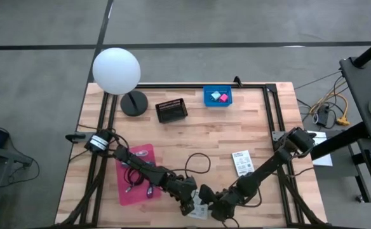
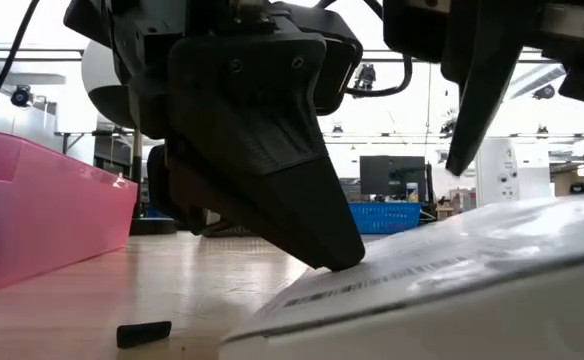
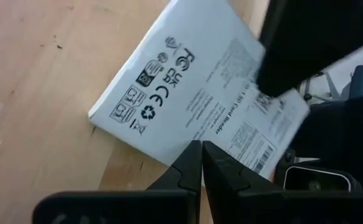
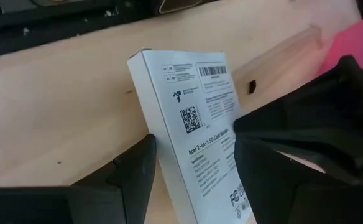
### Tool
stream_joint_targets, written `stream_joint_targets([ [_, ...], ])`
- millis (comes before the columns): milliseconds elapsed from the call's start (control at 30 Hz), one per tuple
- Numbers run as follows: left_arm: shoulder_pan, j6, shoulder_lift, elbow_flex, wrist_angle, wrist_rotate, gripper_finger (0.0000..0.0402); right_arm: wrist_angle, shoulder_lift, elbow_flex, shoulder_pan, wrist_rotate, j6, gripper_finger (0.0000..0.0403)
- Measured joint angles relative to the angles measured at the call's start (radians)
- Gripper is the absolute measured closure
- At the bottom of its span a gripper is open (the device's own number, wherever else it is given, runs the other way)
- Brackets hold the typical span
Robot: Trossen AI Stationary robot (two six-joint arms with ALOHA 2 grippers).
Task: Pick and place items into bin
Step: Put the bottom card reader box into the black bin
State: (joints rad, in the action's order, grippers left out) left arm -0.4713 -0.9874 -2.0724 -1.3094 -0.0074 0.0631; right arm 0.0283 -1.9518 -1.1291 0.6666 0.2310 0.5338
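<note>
Both grippers meet at the near edge of the table (image 1: 192, 137), over a white printed box (image 4: 194, 118) lying there, tilted in the low view.

Left gripper (image 3: 201, 158): fingers pressed together, tips at the box's printed face; whether they touch it I cannot tell. Right gripper (image 4: 194, 165): fingers apart, straddling the box; it is not clear from the wrist view that they press its sides.

Surroundings, high view:
- one pink tray (image 1: 138, 173) just beside the left arm, holding dark coiled cables, count unclear
- the left arm's own black cable (image 1: 197, 162) looping over the wood between tray and grippers
- a second white packet (image 1: 241, 163) lying flat, near the right arm
- one blue bin (image 1: 217, 97) at the far edge, holding one pink cube (image 1: 223, 98) and one pale teal cube (image 1: 215, 95)
- one black mesh basket (image 1: 171, 111) beside it
- one white globe lamp (image 1: 116, 70) on a round dark base, far left corner

One small black piece (image 2: 143, 333) lies on the wood near the box; what it is, unreadable. The grippers hide most of the box from above.
</note>
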Motion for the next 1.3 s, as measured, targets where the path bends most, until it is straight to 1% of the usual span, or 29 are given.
stream_joint_targets([
  [233, 0.0, 0.0, -0.001, 0.0, 0.0, 0.001, 0.0402, -0.001, 0.007, -0.006, 0.0, 0.002, -0.004, 0.02],
  [367, 0.0, 0.0, -0.001, 0.001, 0.0, 0.001, 0.0402, -0.002, 0.01, -0.006, 0.0, 0.032, 0.01, 0.02],
  [567, 0.0, 0.0, -0.002, 0.001, 0.0, 0.001, 0.0402, -0.007, 0.013, -0.006, 0.0, 0.049, 0.019, 0.02],
  [1000, 0.0, 0.0, -0.002, 0.001, 0.01, 0.008, 0.0402, -0.008, 0.019, -0.039, 0.0, 0.056, 0.033, 0.02],
  [1133, 0.0, 0.0, -0.003, 0.001, 0.018, 0.009, 0.0402, -0.005, 0.019, -0.039, 0.0, 0.056, 0.071, 0.02],
  [1300, 0.0, 0.0, -0.003, 0.001, 0.021, 0.009, 0.0402, -0.005, 0.019, -0.039, 0.0, 0.056, 0.201, 0.02],
])
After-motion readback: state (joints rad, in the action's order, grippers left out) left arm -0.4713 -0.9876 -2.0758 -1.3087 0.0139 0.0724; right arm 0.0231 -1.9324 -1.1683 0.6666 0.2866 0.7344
